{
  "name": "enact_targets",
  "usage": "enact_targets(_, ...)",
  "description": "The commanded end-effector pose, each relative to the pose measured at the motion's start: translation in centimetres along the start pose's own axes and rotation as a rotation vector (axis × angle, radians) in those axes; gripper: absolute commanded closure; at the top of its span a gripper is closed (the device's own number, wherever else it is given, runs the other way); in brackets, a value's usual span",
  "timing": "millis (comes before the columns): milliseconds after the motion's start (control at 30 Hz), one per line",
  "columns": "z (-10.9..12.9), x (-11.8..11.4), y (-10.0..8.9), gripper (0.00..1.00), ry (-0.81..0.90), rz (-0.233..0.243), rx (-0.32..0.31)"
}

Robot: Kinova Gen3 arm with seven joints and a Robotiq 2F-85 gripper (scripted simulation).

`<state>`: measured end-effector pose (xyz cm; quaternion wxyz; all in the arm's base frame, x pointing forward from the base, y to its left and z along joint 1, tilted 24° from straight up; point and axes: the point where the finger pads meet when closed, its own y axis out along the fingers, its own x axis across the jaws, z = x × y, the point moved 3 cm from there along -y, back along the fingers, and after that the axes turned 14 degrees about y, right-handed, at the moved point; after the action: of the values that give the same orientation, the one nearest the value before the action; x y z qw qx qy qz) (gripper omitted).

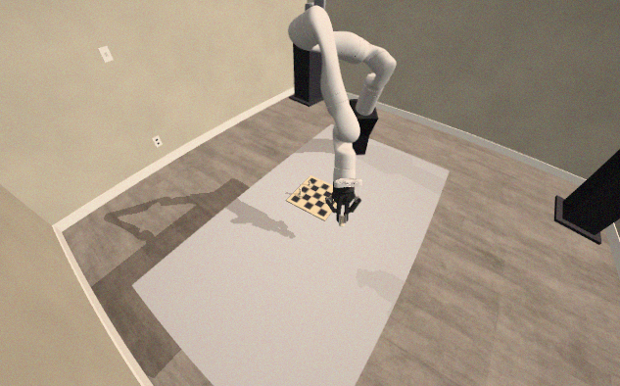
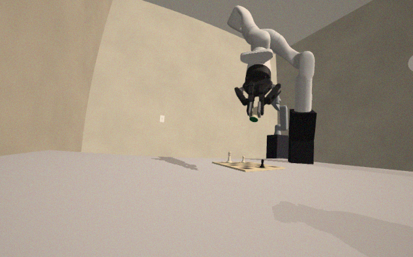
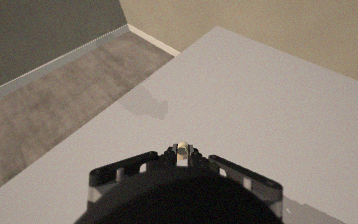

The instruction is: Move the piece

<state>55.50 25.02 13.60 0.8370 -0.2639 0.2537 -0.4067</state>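
Note:
My gripper (image 2: 255, 112) hangs high in the air, tilted, and is shut on a small white chess piece (image 2: 254, 117) with a green felt base. The piece also shows between the fingertips in the wrist view (image 3: 182, 149) and in the top view (image 1: 342, 218). The chessboard (image 1: 314, 196) lies flat on the grey table, far below and behind the gripper; in the exterior view the board (image 2: 248, 166) holds two white pieces (image 2: 229, 157) (image 2: 243, 159) and one black piece (image 2: 262, 163). The wrist view shows no board, only the table top, floor and walls.
The arm's black pedestal (image 2: 301, 136) stands behind the board. A black stand (image 1: 603, 191) is at the right on the wooden floor. The table edge runs along the left in the wrist view (image 3: 95, 120).

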Motion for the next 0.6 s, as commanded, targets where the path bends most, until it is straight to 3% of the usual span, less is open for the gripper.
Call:
enact_targets(0, 3.1, -0.2, 0.2, 1.0, 0.023, 0.009, 0.054)
enact_targets(267, 13.5, -2.3, -0.4, 1.0, 0.109, 0.071, 0.23)
enact_targets(333, 13.5, -2.3, -0.4, 1.0, 0.109, 0.071, 0.23)
enact_targets(567, 23.7, -4.1, -3.0, 1.0, 0.204, 0.146, 0.4)
